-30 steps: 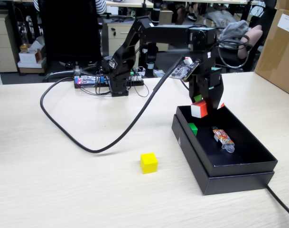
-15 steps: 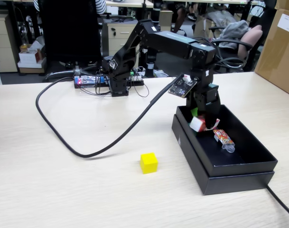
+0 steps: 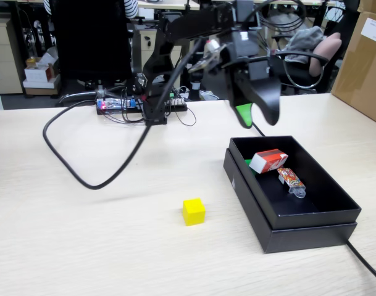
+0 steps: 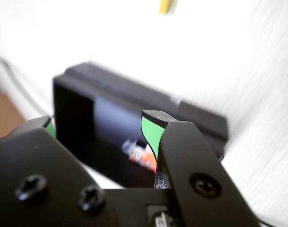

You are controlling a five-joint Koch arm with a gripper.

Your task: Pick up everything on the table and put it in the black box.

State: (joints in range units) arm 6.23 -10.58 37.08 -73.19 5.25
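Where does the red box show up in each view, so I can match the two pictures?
Fixed view: the red box lies inside the black box, at its far left end, white end toward the left wall.
Wrist view: only a blurred red and white patch shows inside the black box, just left of the right jaw; the packet may be part of it.
Shared landmark: the black box itself.

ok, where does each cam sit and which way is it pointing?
Fixed view: in front of the table, slightly raised, facing the arm's base and the office behind; shows the whole arm, pincer raised above the black box, yellow cube on the table.
Wrist view: on the pincer, looking down past its green-lined, spread jaws.
Shared: black box, red box, yellow cube.
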